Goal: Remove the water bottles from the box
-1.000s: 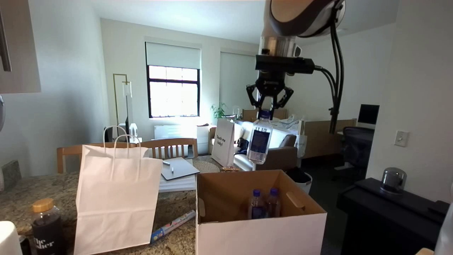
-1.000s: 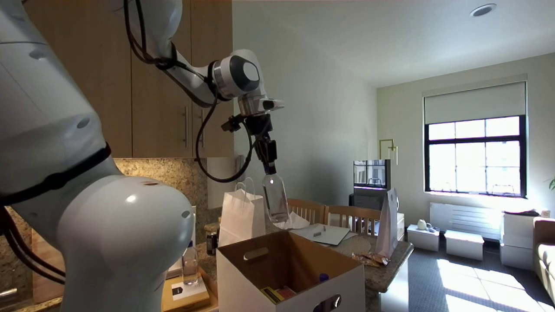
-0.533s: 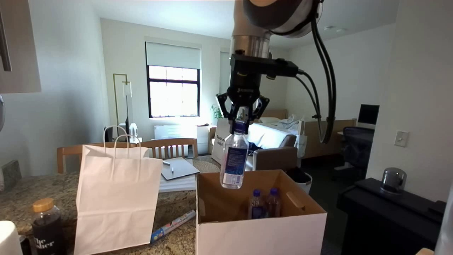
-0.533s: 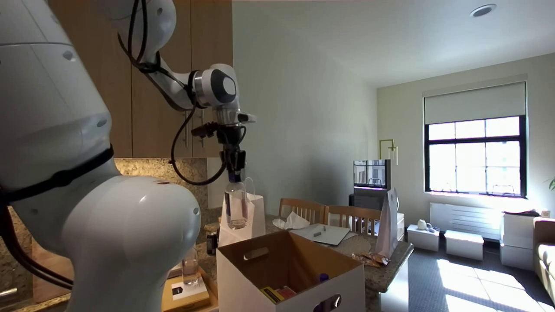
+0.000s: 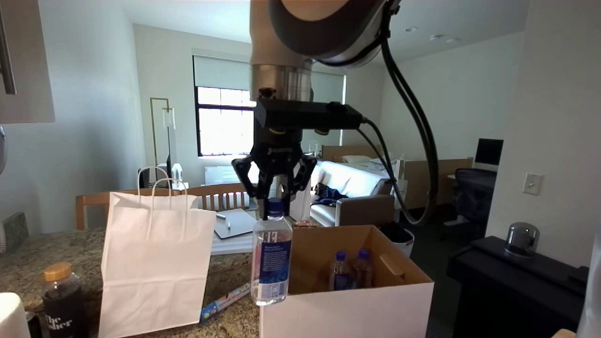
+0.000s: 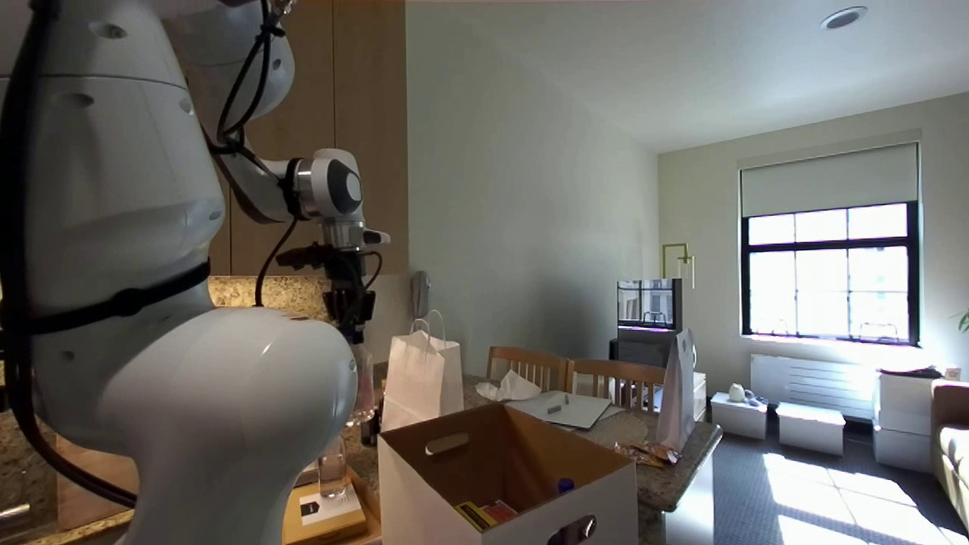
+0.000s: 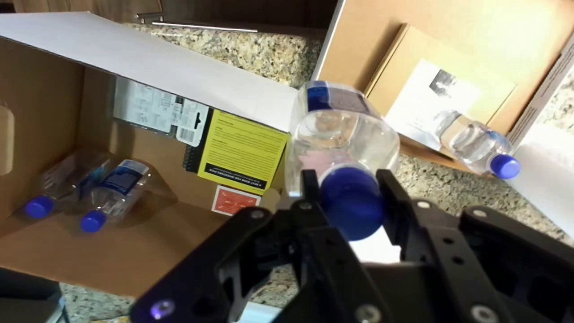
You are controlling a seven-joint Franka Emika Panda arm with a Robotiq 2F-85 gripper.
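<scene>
Wrist view has the black two-finger gripper [image 7: 349, 184] with its jaws drawn in to the width of a round blue screw cap [image 7: 352, 206], one fingertip on either side. Below the gripper, held by that cap, hangs a clear plastic bottle [image 7: 341, 130] with a blue label, close to upright in both exterior views. Left of the gripper in the wrist view, just beside the held bottle, is the large open cardboard box [image 7: 148, 255], brown inside and white outside; the bottle hangs outside its opening. Farther left of the gripper, inside this box, two more clear plastic bottles [image 7: 121, 186] with blue caps stand close together, and nearer the gripper, also inside, are a yellow-covered spiral-bound notebook [image 7: 244, 148] and a small red packet [image 7: 235, 200] edged in white. Right of the gripper, another blue-capped clear bottle [image 7: 475, 141] stands on a flat tan cardboard package [image 7: 491, 96] with a white label. To the left of the gripper in an exterior view, a tall white paper bag [image 5: 157, 263] with loop handles stands on a speckled stone counter [image 5: 225, 272]; below and left of the gripper lies a long thin package [image 5: 230, 298] with a bright print.
</scene>
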